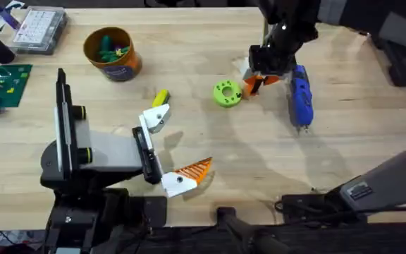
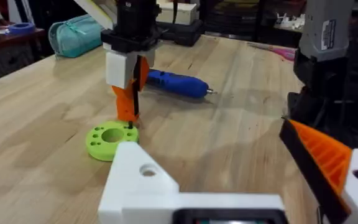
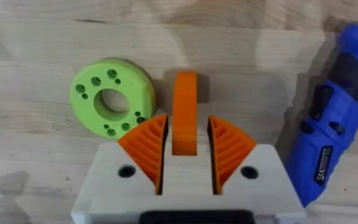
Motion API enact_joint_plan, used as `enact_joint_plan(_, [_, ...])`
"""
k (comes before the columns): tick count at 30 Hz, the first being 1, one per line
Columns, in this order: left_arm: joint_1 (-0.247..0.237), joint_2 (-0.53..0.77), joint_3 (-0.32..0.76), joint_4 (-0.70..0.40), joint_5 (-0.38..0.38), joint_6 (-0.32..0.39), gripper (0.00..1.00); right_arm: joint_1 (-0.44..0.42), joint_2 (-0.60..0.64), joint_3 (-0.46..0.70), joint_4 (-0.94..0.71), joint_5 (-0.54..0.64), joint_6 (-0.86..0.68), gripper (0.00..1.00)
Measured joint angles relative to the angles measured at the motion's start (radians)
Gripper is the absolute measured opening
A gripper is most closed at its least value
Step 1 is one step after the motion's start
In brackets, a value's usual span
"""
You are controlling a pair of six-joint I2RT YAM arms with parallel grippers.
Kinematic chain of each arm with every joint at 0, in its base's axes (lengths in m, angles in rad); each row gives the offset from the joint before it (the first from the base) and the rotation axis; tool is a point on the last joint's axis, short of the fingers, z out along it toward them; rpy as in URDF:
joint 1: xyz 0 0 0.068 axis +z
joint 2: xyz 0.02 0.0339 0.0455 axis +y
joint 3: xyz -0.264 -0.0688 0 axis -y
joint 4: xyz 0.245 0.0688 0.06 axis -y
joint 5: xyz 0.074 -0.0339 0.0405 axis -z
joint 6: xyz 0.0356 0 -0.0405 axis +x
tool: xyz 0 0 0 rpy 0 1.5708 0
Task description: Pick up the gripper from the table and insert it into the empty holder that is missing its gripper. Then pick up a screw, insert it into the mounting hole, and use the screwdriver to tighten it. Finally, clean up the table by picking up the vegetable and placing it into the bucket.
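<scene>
From my overhead feed I see the right gripper (image 1: 254,79) reaching in from the far right of the table (image 1: 358,152), down over the loose orange finger (image 1: 252,85) that lies just beside the green disc with holes (image 1: 226,93). My right wrist camera shows the orange ribbed pads (image 3: 148,149) apart on either side of the finger's orange body (image 3: 184,112), with a narrow gap on each side; I cannot tell whether they touch it. In the left wrist view the right gripper's white block mount (image 2: 120,68) sits up above the orange fingers and an orange tip points down to the wood, right at the disc's edge. The blue electric screwdriver (image 1: 301,99) lies flat on the table just to the right of that gripper, dark tip toward me. On my near left is my black-and-grey left gripper; its bare white holder (image 1: 156,118) points out toward the middle of the table, and its other white mount carries a fixed orange finger (image 1: 194,169). In the left wrist camera these two appear well apart, so the left gripper (image 2: 229,180) is spread wide and holds nothing. The yellow vegetable (image 1: 161,97) lies on the wood just beyond the holder. The orange bucket (image 1: 111,53) stands at the far left with small coloured pieces inside. A clear parts box (image 1: 39,29) sits at the far left corner.
</scene>
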Motion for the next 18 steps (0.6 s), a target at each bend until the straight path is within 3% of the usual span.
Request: enact_joint_plan(18, [0.000, 0.000, 0.000, 0.000, 0.000, 0.000, 0.989, 0.001, 0.000, 0.000, 0.001, 0.000, 0.000, 0.396])
